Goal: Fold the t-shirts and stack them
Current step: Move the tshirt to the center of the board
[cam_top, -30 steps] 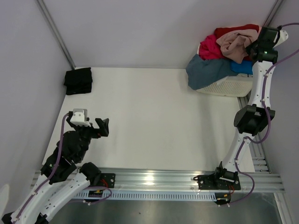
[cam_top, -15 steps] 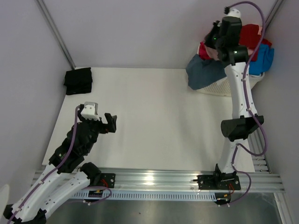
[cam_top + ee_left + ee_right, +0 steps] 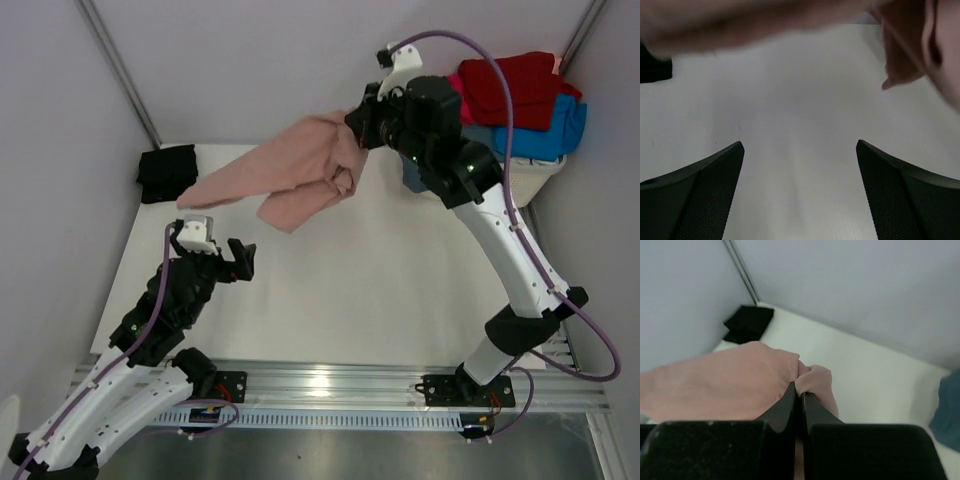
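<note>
Right pincer (image 3: pixel 352 128) is pinching a bunched fold of the dusty-pink tee (image 3: pixel 290 175), its two black fingers pressed together on the cloth, up in the air well to the left of the white laundry basket (image 3: pixel 535 178). From that grip the tee is stretching out long and low, its long axis running away from the basket, the free end pointing toward the worktop's far left corner. A shorter flap is hanging below the grip, and whether any of the cloth is touching the surface is hard to tell.

Left pincer (image 3: pixel 233 262) is hovering over the near left of the worktop (image 3: pixel 350 290), far from the basket, fingers spread wide with nothing between them — the pink cloth is showing blurred across the top of its wrist view.

The worktop is lying flat, white and matt, with a silver rail (image 3: pixel 330 380) along its near edge. Pale grey walls are closing it in, and a slim metal post (image 3: pixel 118 70) is standing in the far left corner.

A folded black tee (image 3: pixel 167 172) is lying at the far left edge, well apart from the basket. In the basket a red tee (image 3: pixel 510 85) is sitting on top of a bright-blue one (image 3: pixel 555 125).
</note>
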Robot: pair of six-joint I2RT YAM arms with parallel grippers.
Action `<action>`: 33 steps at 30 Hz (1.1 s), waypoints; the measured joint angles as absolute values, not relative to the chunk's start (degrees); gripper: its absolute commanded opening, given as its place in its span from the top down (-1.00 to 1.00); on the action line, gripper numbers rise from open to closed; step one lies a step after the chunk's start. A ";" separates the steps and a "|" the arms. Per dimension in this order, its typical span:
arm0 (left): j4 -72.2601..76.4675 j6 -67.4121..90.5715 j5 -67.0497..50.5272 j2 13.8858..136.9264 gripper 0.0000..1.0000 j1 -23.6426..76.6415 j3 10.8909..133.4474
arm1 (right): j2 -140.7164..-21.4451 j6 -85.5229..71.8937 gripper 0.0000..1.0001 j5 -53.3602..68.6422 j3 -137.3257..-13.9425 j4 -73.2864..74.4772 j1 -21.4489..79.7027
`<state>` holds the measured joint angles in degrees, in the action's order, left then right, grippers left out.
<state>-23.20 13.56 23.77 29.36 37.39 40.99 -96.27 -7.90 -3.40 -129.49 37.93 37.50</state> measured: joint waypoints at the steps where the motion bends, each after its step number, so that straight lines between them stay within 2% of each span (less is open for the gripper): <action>1: -23.20 13.56 23.77 29.30 -0.95 37.39 40.99 | -94.43 -7.92 1.00 -4.19 -124.70 37.36 37.74; 9: -23.38 14.24 23.81 27.94 -0.95 37.39 40.97 | -79.61 -15.31 1.00 -10.70 -75.75 31.29 37.39; 12: -24.14 15.05 23.83 28.12 -0.95 37.39 40.97 | -75.96 -19.14 1.00 -14.96 -61.95 31.97 37.39; 18: -25.08 16.47 23.66 30.11 -0.96 37.39 40.97 | -69.23 -22.15 0.95 -22.20 -56.73 31.75 36.34; 21: -25.08 17.39 22.04 31.68 -0.98 37.39 40.97 | -67.81 -22.79 0.71 -24.47 -57.89 31.38 35.97; 24: -24.86 19.20 18.96 34.06 -0.99 37.39 40.97 | -68.27 -23.20 -0.03 -25.41 -58.94 31.40 35.97; 25: -24.82 20.05 17.65 35.42 -0.99 37.39 40.97 | -68.51 -23.70 -0.36 -25.71 -59.33 31.44 35.97; 30: -25.26 25.04 16.27 43.03 -0.98 37.47 40.97 | -68.84 -23.79 -0.68 -26.17 -59.92 31.31 35.99; 33: -25.30 26.65 16.32 45.65 -0.99 37.50 40.97 | -68.79 -23.46 -0.71 -26.11 -59.92 30.94 35.99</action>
